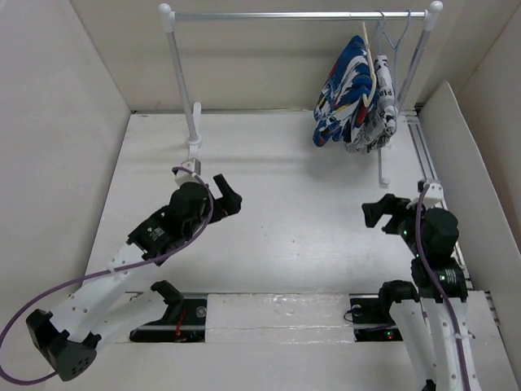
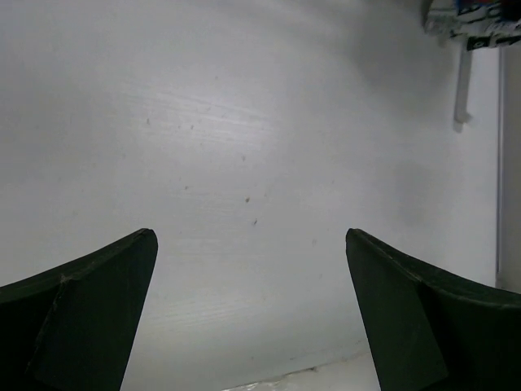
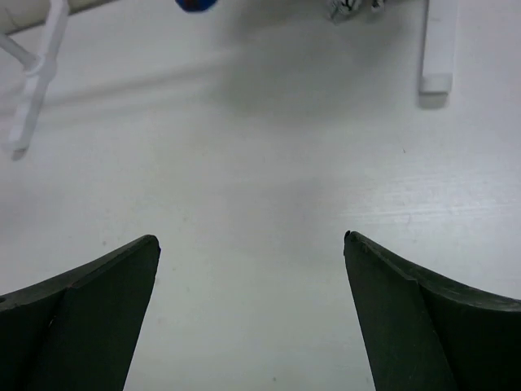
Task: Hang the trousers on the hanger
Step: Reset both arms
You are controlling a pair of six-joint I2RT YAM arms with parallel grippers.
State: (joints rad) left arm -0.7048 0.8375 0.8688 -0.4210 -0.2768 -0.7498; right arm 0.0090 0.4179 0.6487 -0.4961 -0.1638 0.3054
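The blue-and-white printed trousers (image 1: pixel 342 91) hang draped over the pale beige hanger (image 1: pixel 369 59), which hangs by its hook from the white rail (image 1: pixel 301 15) at the far right. A small bit of them shows at the top edge of the right wrist view (image 3: pixel 195 4) and at the top right of the left wrist view (image 2: pixel 480 10). My left gripper (image 1: pixel 230 198) is open and empty over the table's left middle, far from the trousers. My right gripper (image 1: pixel 376 213) is open and empty over the table, below the rack's right end.
A black-and-white lettered cloth (image 1: pixel 379 114) hangs on a light blue wire hanger (image 1: pixel 393 37) right beside the trousers. The white rack stands on two posts (image 1: pixel 183 77) with feet on the table (image 1: pixel 285 204). White walls enclose the table; a rail runs along the right edge (image 1: pixel 423 155).
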